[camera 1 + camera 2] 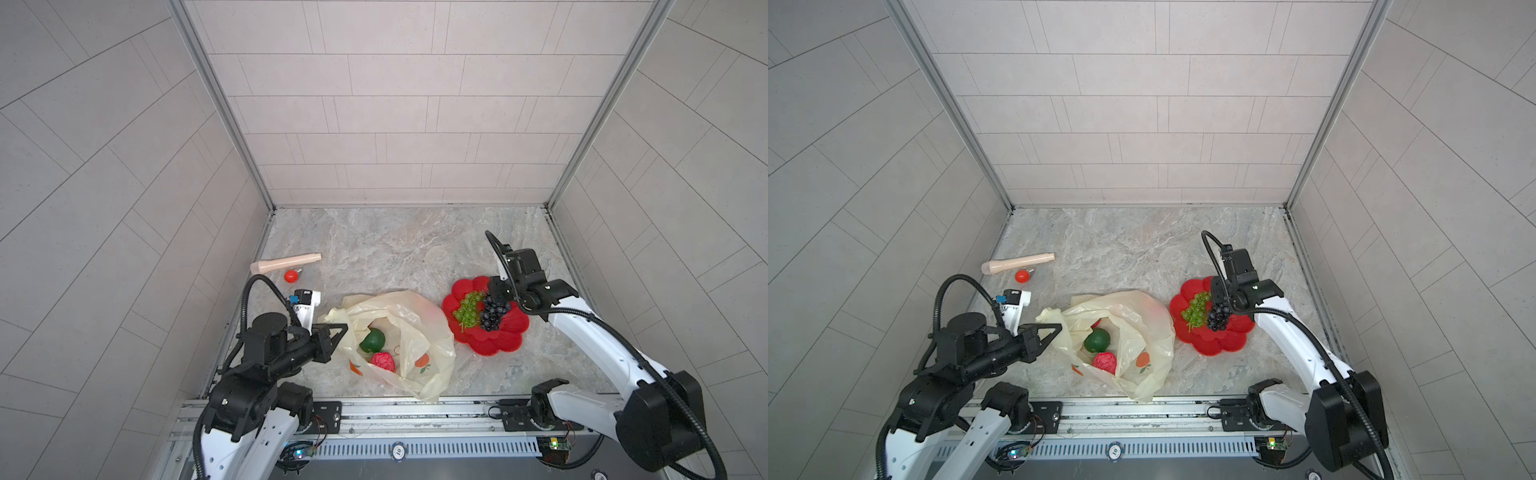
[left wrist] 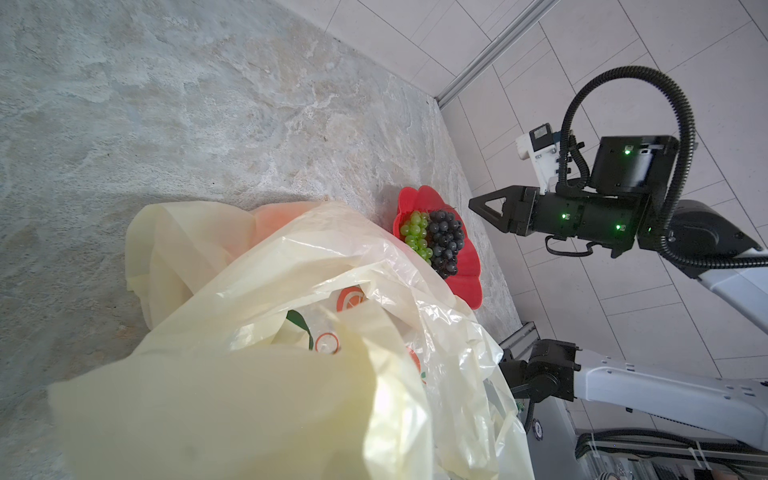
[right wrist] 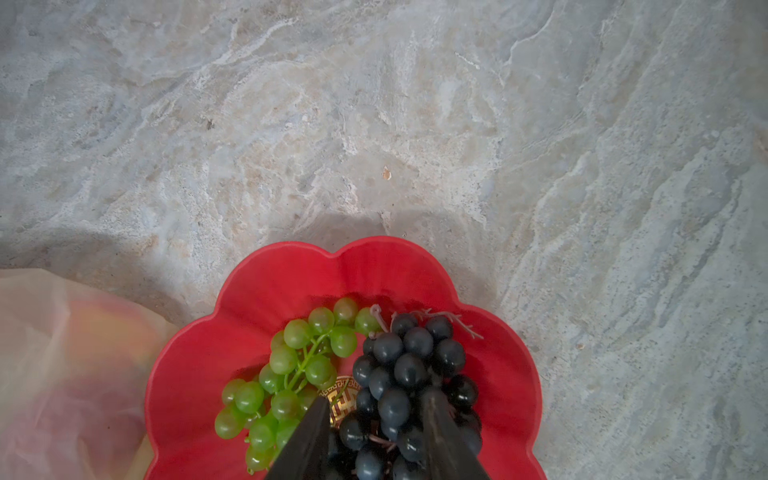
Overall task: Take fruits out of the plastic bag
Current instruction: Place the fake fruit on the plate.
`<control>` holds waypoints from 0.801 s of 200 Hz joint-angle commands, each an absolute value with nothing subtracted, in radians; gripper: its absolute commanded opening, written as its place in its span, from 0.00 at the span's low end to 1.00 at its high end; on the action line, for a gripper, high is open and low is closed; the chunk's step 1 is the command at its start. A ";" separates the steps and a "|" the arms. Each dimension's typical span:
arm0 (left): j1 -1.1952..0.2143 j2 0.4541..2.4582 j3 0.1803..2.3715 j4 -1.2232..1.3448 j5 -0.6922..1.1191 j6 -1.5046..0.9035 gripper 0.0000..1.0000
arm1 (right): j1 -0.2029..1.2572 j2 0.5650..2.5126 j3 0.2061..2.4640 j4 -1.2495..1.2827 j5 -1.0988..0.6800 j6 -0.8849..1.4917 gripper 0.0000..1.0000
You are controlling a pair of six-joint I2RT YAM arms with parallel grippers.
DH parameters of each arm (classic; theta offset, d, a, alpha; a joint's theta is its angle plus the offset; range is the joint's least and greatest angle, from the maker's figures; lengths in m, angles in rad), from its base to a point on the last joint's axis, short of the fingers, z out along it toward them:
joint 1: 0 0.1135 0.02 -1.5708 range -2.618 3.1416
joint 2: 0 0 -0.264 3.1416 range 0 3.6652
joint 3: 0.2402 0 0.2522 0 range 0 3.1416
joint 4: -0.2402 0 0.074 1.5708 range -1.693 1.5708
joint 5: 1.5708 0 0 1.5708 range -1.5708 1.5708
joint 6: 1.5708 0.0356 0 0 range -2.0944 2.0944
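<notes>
The pale-yellow plastic bag [image 1: 415, 332] [image 1: 1142, 324] [image 2: 291, 291] lies open on the stone table. Inside it are a green oval fruit [image 1: 372, 340] [image 1: 1096, 340] and a pink wrinkly fruit [image 1: 382, 361] [image 1: 1104, 362]. My left gripper [image 1: 345, 328] is shut on the bag's left edge, and film hides its jaws in the left wrist view. A green grape bunch [image 1: 468, 309] [image 3: 286, 374] and a dark purple grape bunch [image 1: 492, 313] [image 3: 407, 365] rest on the red plate [image 1: 498, 340] [image 3: 291, 282]. My right gripper [image 1: 494, 297] [image 3: 376, 397] is open, its fingers straddling the dark bunch.
At the far left lie a beige cylinder [image 1: 286, 262] and a small red ball with a metal tip [image 1: 291, 275]. A metal rail [image 1: 415, 409] runs along the table's front edge. Tiled walls close in the back and both sides.
</notes>
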State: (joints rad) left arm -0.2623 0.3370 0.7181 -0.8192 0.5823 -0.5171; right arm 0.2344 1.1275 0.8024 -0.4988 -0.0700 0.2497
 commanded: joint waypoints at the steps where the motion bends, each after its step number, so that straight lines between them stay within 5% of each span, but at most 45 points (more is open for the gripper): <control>1: -0.259 0.340 0.713 -0.799 0.582 -0.520 0.04 | 0.230 1.114 0.721 -0.486 -0.065 0.296 0.38; 92: -0.259 0.325 0.711 -0.798 0.583 -0.521 0.04 | 0.224 1.316 0.718 -0.407 -0.164 0.362 0.33; 160: -0.259 0.339 0.714 -0.795 0.594 -0.514 0.04 | 0.224 1.177 0.827 -0.529 -0.137 0.348 0.36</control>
State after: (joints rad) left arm -0.2623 0.3370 0.7181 -0.8192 0.5831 -0.5167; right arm 0.2279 1.2552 0.7475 -0.4644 -0.1558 0.3485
